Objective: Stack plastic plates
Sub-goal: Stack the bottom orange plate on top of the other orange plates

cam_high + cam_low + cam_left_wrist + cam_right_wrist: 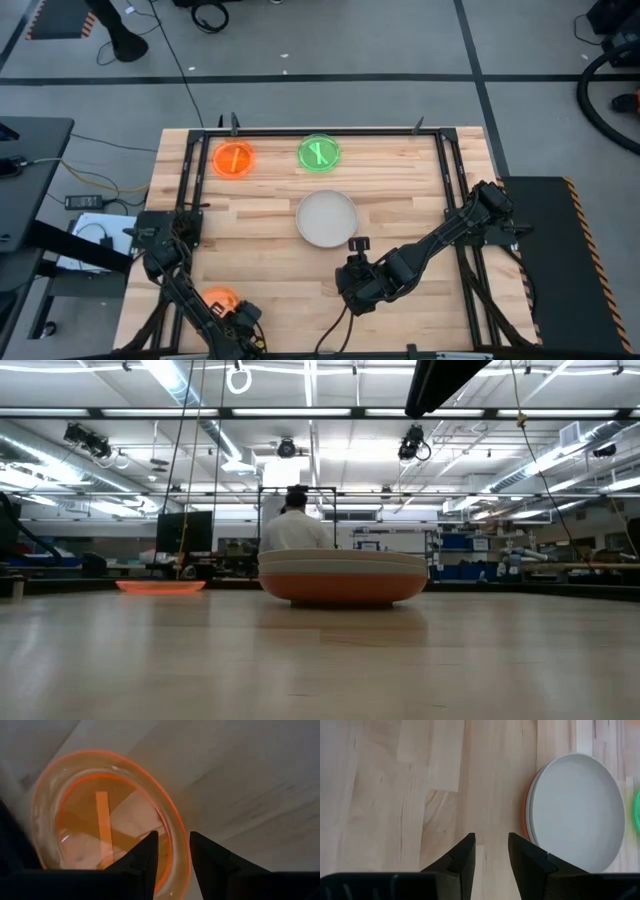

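A stack of large plates sits mid-table: beige on top, a pale one under it, red-orange at the bottom. A small translucent orange plate and a green one lie flat near the far edge. A second small orange plate is at the near left, by my left gripper. My left gripper is part open at its rim. My right gripper hovers over bare wood near the stack. Its fingers are narrowly open and hold nothing. My left gripper is at the near-left orange plate's rim, not yet gripping it, on the side toward the table's middle. One finger stands inside the rim and the other outside it, coming from above. Whether the plate is lifted off the table, I cannot tell.
A black frame runs round the work area on the wooden table. Bare wood lies between the stack and the near edge, and to the right of the stack. In the low view a person sits in the room beyond the table.
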Controlling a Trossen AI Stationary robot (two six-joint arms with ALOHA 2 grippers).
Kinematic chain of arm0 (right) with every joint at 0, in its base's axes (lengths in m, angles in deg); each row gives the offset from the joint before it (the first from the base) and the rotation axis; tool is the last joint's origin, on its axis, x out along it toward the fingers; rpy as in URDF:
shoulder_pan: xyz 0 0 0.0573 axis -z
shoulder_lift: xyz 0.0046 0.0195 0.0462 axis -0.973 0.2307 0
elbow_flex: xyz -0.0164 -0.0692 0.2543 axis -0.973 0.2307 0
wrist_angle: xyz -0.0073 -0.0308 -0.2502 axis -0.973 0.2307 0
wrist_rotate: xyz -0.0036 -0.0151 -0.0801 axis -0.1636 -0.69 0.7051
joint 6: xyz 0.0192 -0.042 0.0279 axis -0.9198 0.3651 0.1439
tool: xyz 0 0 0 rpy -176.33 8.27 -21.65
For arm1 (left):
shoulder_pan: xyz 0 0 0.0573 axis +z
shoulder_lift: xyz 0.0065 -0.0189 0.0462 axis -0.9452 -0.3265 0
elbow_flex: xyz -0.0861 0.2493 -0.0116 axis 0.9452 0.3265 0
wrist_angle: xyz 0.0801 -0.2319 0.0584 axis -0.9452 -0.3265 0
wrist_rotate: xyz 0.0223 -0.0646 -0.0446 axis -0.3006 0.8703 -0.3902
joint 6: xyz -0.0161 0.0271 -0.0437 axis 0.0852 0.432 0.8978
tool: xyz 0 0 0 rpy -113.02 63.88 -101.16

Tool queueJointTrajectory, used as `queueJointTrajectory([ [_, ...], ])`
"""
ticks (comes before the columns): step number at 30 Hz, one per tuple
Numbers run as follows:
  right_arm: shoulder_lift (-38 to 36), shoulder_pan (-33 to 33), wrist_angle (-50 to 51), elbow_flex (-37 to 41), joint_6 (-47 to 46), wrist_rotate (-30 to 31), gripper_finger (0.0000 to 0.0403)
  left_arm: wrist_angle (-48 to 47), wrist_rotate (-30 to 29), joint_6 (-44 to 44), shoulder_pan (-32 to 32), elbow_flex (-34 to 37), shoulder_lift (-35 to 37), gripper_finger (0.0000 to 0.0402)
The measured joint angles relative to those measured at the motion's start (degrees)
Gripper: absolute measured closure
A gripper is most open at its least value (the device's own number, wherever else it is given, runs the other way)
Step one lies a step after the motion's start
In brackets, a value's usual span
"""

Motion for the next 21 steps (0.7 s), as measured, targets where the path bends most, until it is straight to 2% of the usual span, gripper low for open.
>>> queueJointTrajectory([
  [3,0.00,0.00,0.02,0.00,0.01,0.00,0.0277,-0.38,1.83,0.43,-0.02,0.00,0.00,0.0283],
  [21,0.00,0.00,0.02,0.00,0.01,0.00,0.0277,-0.33,2.26,3.16,-0.27,0.00,-0.04,0.0283],
])
